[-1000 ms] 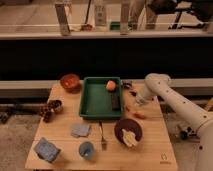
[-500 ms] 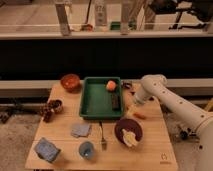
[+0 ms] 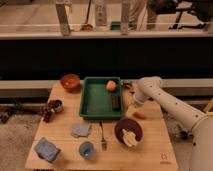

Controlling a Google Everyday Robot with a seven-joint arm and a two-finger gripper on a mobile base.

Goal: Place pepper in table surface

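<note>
The slim orange-red pepper (image 3: 140, 115) lies on the light tan wooden table surface (image 3: 150, 147), right of the green tray (image 3: 95, 112) and just above the dark bowl (image 3: 120, 134). My gripper (image 3: 130, 103) hangs at the end of the white arm, between the tray's right edge and the pepper, a little above and left of the pepper. The arm comes in from the lower right and bends near the table's back edge.
The tray holds a round orange fruit (image 3: 111, 85) and a dark block (image 3: 115, 102). The dark bowl holds a pale yellow item (image 3: 130, 136). An orange bowl (image 3: 70, 81), dark cluster (image 3: 47, 110), grey cloth (image 3: 80, 130), fork (image 3: 103, 139), blue cup (image 3: 87, 149) and blue pack (image 3: 46, 149) lie on the left.
The arm and gripper have shifted slightly left, toward the tray. The pepper has stayed in the same spot on the table.
</note>
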